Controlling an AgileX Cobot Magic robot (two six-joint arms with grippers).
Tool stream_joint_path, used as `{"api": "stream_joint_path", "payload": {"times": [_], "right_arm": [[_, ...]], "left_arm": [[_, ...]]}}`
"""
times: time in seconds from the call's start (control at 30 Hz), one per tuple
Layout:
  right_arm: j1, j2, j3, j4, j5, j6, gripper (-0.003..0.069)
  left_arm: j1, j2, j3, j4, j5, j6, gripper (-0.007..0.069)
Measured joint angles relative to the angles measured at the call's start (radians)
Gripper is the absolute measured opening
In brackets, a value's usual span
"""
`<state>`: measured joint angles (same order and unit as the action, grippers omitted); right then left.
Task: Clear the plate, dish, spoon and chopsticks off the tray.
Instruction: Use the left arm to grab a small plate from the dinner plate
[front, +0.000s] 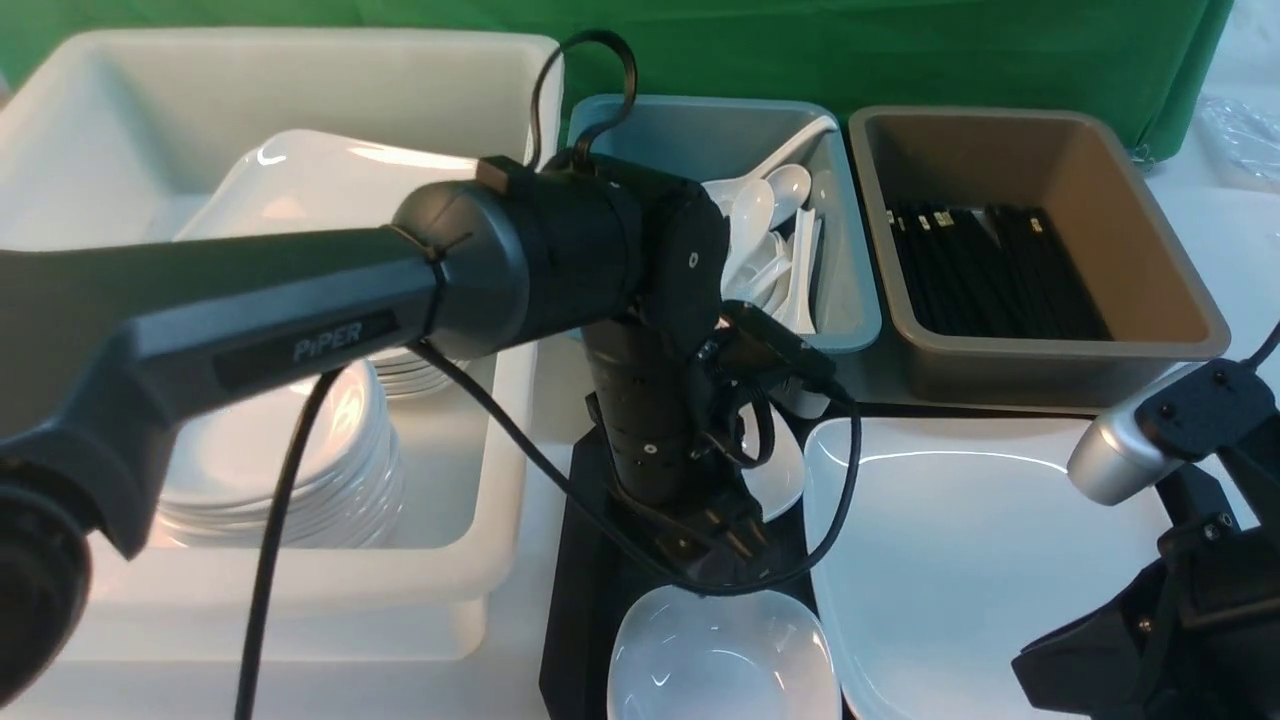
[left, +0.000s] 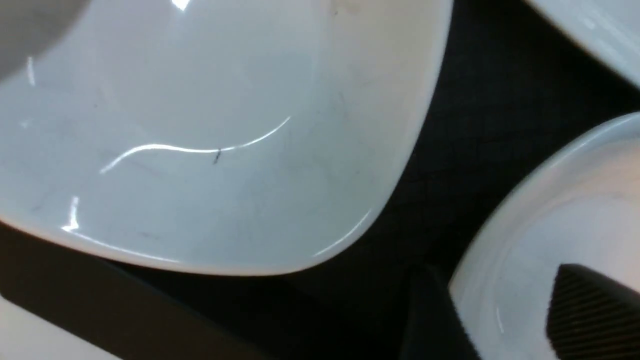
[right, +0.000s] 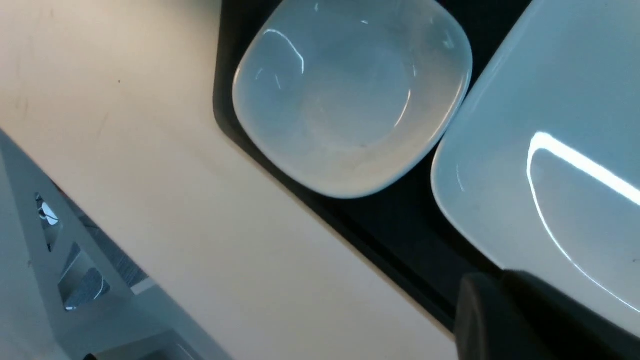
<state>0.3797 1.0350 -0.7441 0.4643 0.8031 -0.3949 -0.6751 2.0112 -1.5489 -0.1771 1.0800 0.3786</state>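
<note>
The small deep white squarish dish (front: 722, 655) sits at the near end of the black textured plastic tray (front: 585, 600), at 6 o'clock from the left gripper (front: 730, 545), which hangs just beyond it and is the nearer one. It is about half open, and the right gripper (front: 1120, 650) is nearly closed. The large glossy white plate (front: 980, 570) lies at the dish's 3 o'clock.
</note>
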Motion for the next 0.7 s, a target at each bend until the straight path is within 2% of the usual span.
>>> {"api": "stream_joint_path", "payload": {"times": [0.07,0.17,0.23,0.7], "right_arm": [[0.0,0.0,0.0,0.0,-0.002,-0.003,0.0072],[0.0,0.0,0.0,0.0,-0.009,-0.006,0.0074],[0.0,0.0,0.0,0.0,-0.012,-0.009,0.0077],[0.0,0.0,0.0,0.001,-0.038,-0.015,0.009]], "left_arm": [[-0.004,0.004,0.0,0.014,0.007,0.0,0.0403],[-0.005,0.006,0.0,0.022,0.007,0.0,0.0471],[-0.005,0.006,0.0,0.03,0.007,0.0,0.0489],[-0.005,0.102,0.0,0.049,0.017,0.0,0.0505]]}}
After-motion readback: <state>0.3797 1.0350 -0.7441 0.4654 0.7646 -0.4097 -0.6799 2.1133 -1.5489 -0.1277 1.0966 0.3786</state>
